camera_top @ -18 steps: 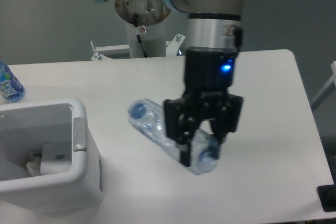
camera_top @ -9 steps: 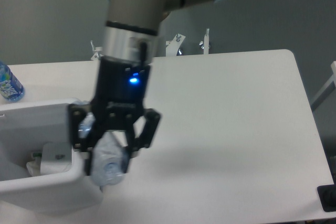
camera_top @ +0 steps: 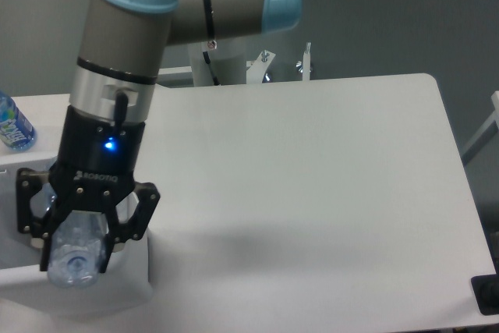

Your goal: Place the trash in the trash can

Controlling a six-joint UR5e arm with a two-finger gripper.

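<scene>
My gripper (camera_top: pixel 76 243) is shut on the clear crushed water bottle (camera_top: pixel 76 253), whose clear bottom end points toward the camera. It hangs over the white trash can (camera_top: pixel 129 267) at the lower left, above the bin's opening. The arm and gripper cover most of the bin, so its inside and the white crumpled packet are hidden. Only the can's right wall and front rim show below the fingers.
A bottle with a blue-green label (camera_top: pixel 13 125) stands at the table's far left edge. The white table (camera_top: pixel 312 185) stretches to the right. The robot's base (camera_top: pixel 214 60) and metal brackets (camera_top: pixel 284 64) sit at the back. A dark object (camera_top: pixel 487 295) is at the lower right corner.
The gripper has carried the water bottle leftward from the table's middle to above the trash can. The bottle stays gripped throughout.
</scene>
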